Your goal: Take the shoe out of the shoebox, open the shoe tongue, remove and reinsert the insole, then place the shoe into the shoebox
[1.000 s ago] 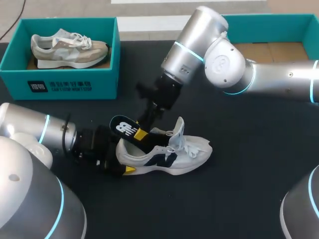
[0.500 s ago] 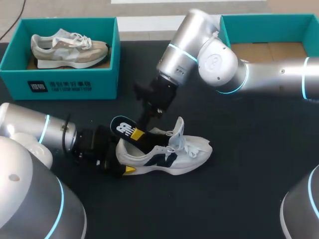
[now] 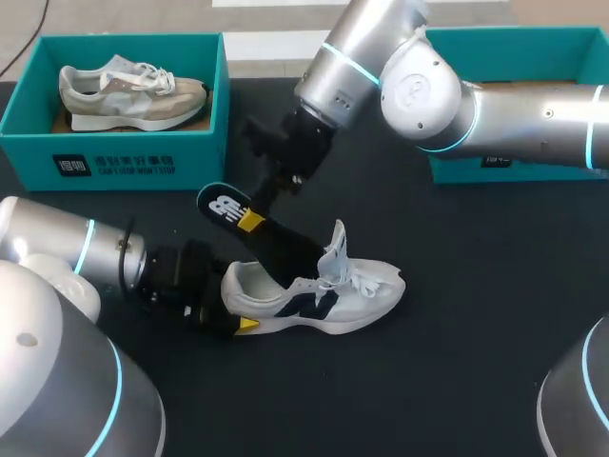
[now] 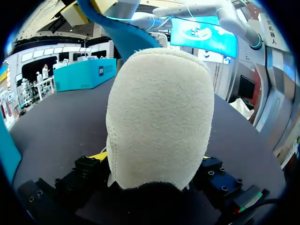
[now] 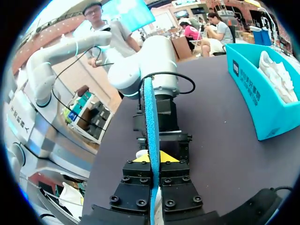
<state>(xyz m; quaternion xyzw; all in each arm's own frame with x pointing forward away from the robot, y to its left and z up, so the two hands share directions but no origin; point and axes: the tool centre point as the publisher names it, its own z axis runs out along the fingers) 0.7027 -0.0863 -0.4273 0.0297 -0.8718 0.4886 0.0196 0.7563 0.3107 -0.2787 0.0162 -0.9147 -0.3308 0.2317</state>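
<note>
Since the earlier frames, the insole (image 3: 271, 238) has been drawn further up and out of the shoe (image 3: 324, 290), and the right gripper (image 3: 249, 221) has been raised toward the left shoebox (image 3: 124, 157). The insole is pinched near its heel end between the right gripper's fingers. It is held tilted, with its toe end tucked inside the shoe's opening behind the raised tongue (image 3: 336, 249). The shoe is stood upright on the black table (image 3: 476, 362), toe toward the right, nearer the robot than either shoebox. Its heel is clamped from both sides by the left gripper (image 3: 235, 309). A beige shoe (image 3: 133, 93) is seen lying in the left shoebox. The right shoebox (image 3: 533, 52) is partly hidden by the right arm.
</note>
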